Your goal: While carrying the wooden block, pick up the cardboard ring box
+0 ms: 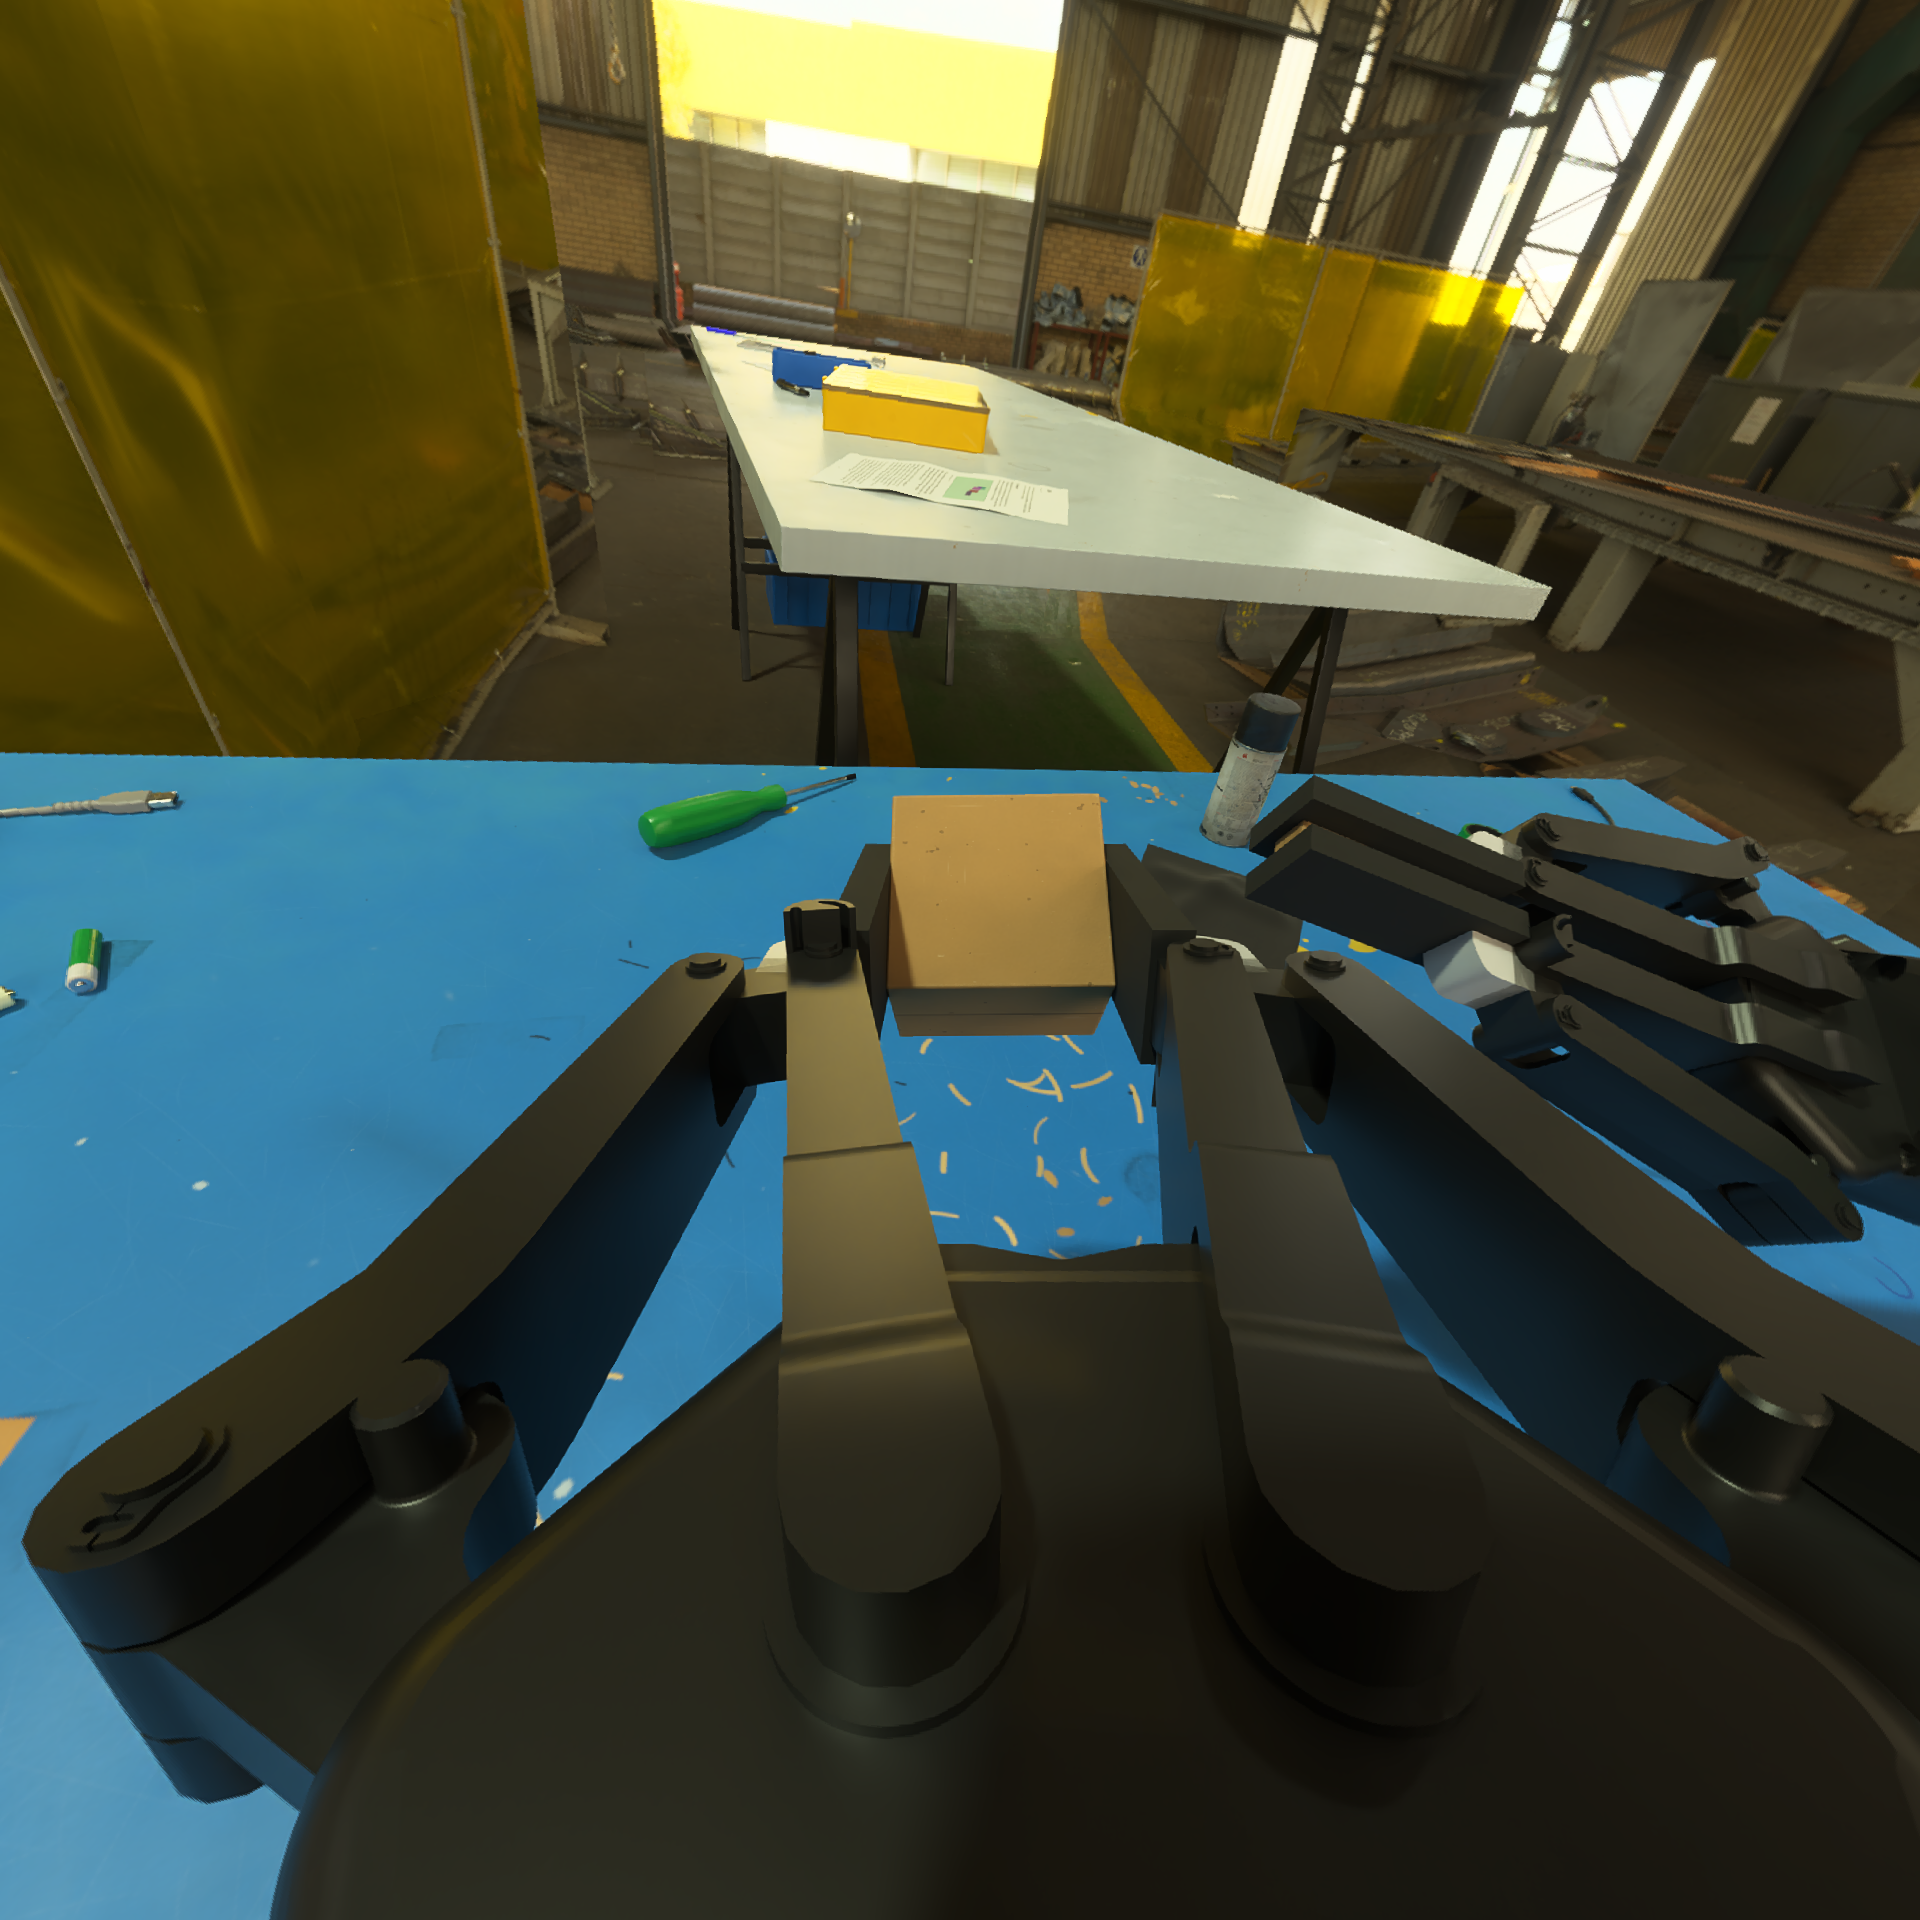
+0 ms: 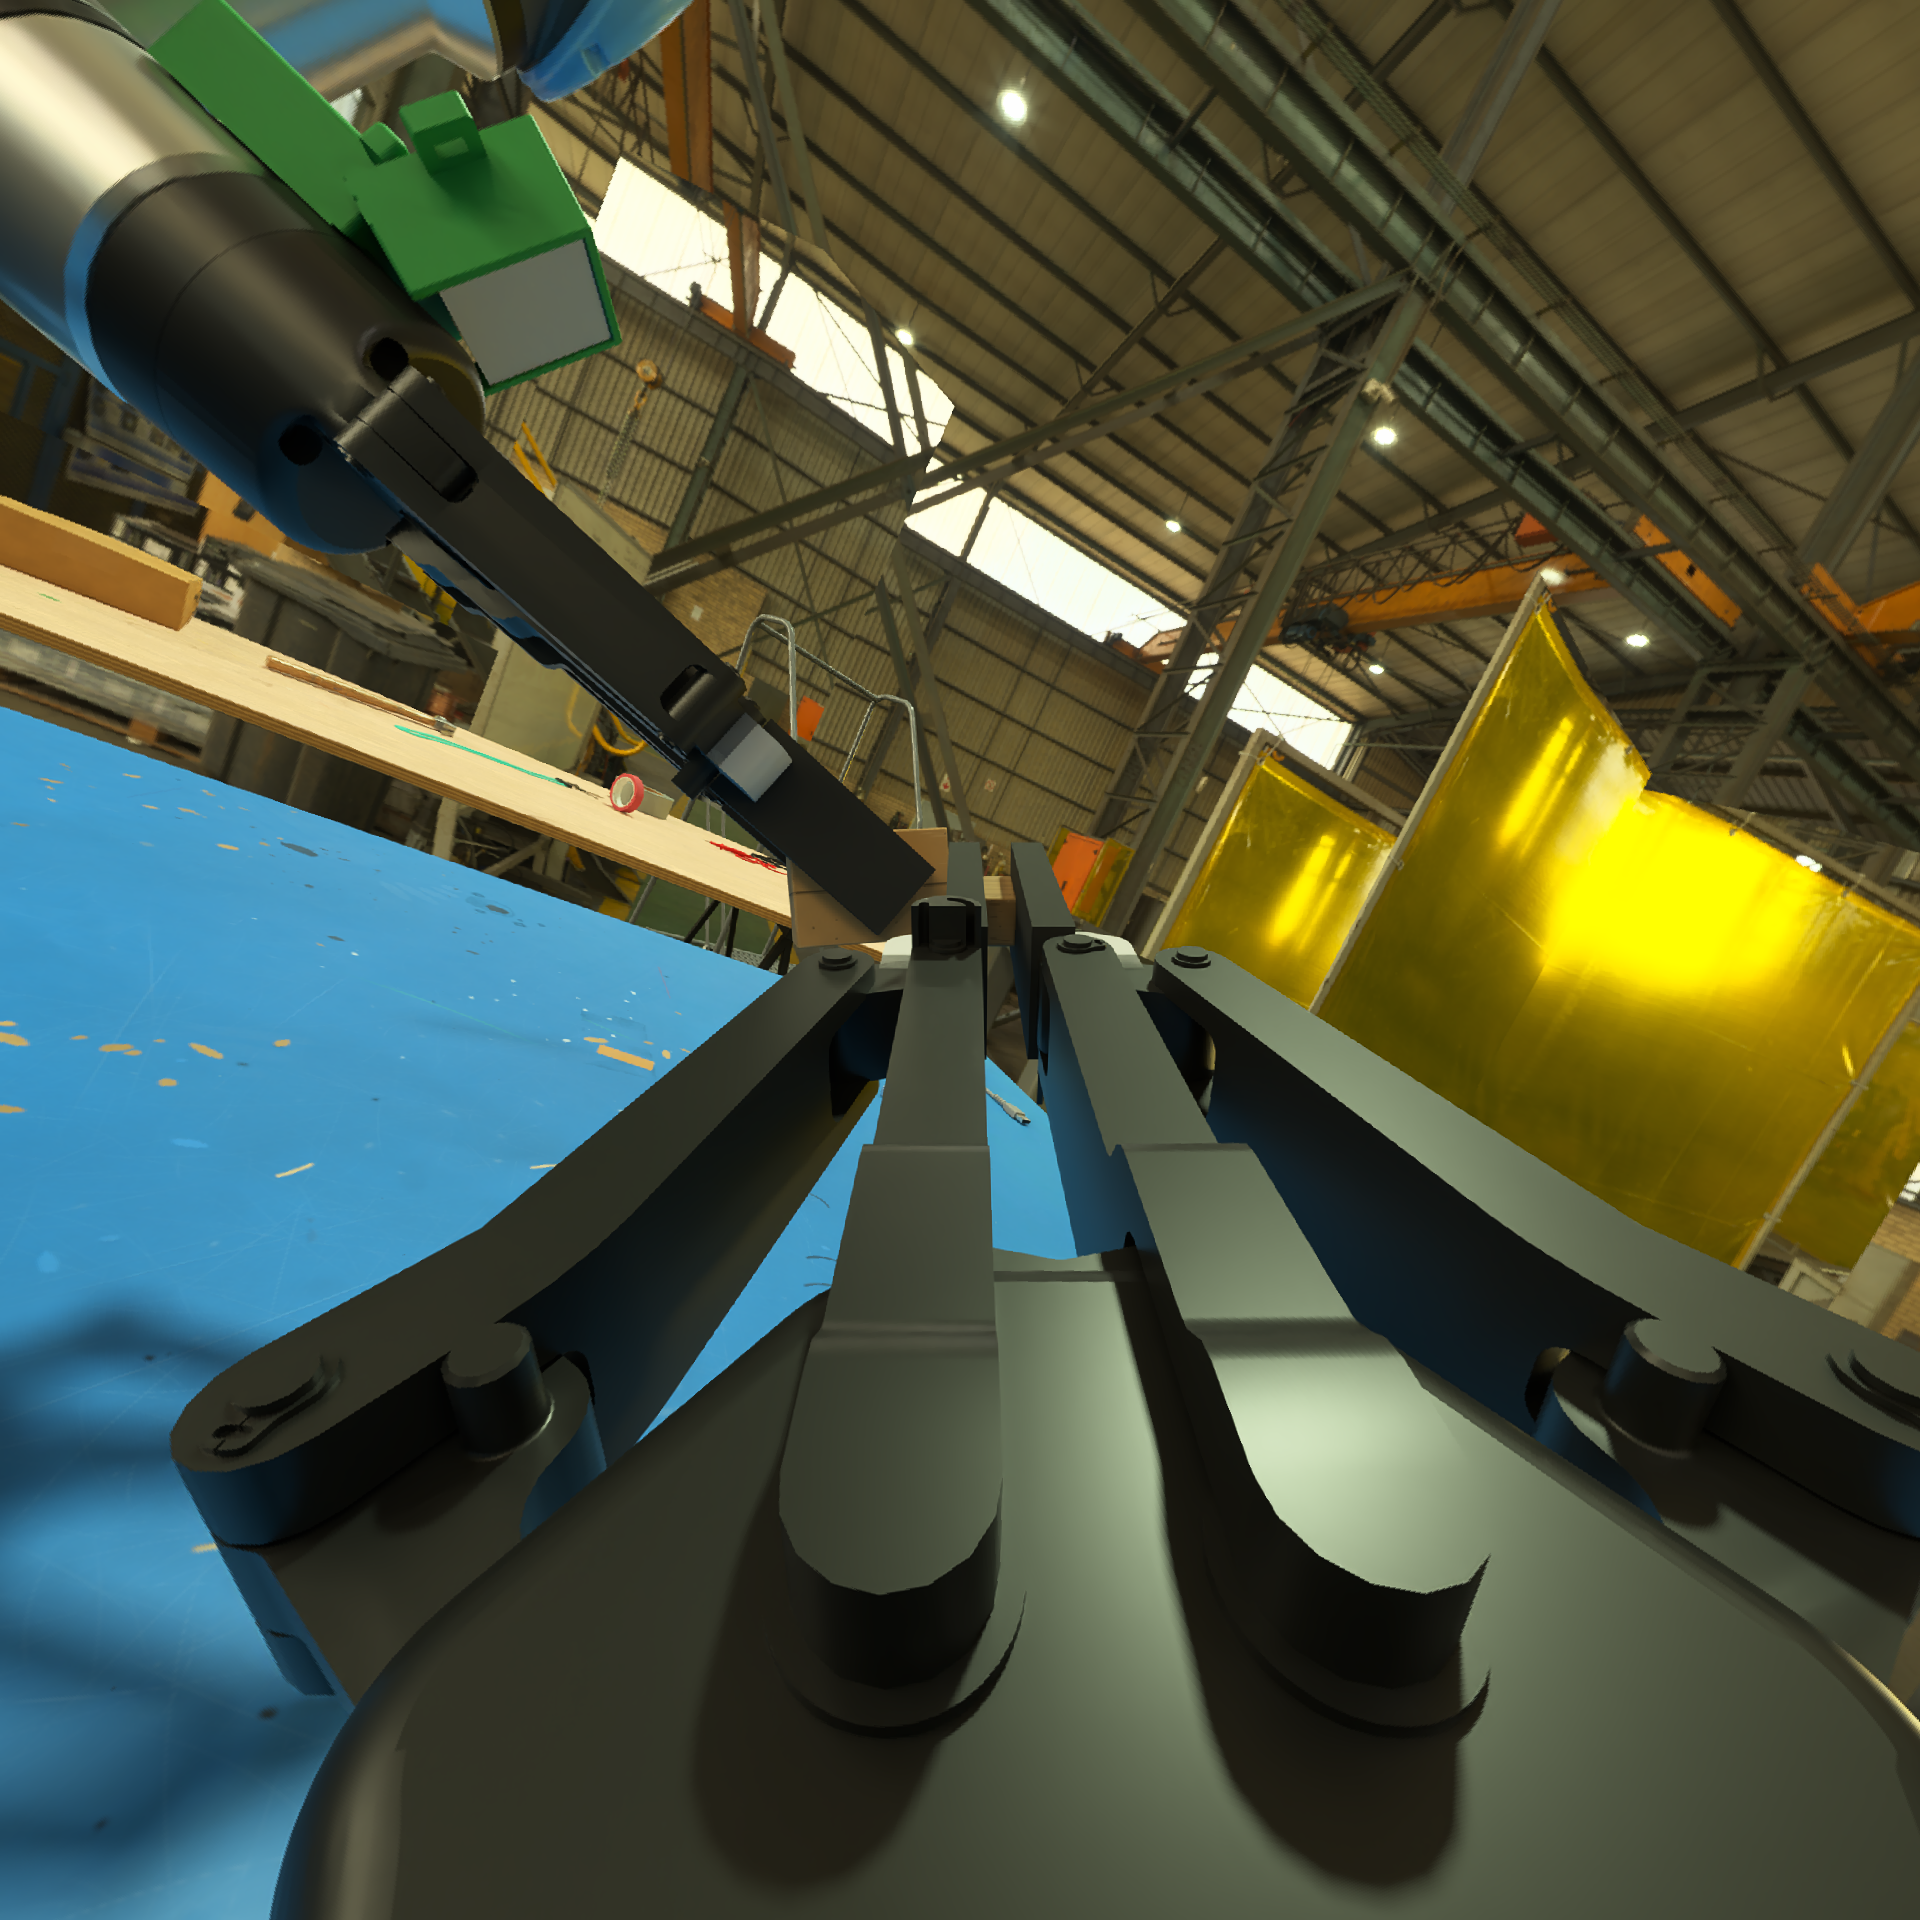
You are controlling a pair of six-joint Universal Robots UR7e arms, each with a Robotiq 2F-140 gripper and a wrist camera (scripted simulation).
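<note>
The tan cardboard ring box (image 1: 997, 904), with a lid seam near its lower edge, sits between the fingers of my left gripper (image 1: 1000, 873), which is shut on it over the blue table (image 1: 312, 1091). I cannot tell whether the box touches the table. My right gripper (image 1: 1283, 840) lies just to the right, nearly closed on a thin pale wooden block (image 1: 1291, 834). In the right wrist view the right gripper (image 2: 997, 868) pinches the block (image 2: 997, 891). One finger of the left gripper (image 2: 852, 852) crosses in front of the box (image 2: 821, 914).
On the blue table lie a green screwdriver (image 1: 727, 814), a spray can (image 1: 1247, 769), a green battery (image 1: 83, 958), a cable plug (image 1: 125, 802) and wood shavings (image 1: 1039, 1132). A white table (image 1: 1143, 520) stands beyond the far edge.
</note>
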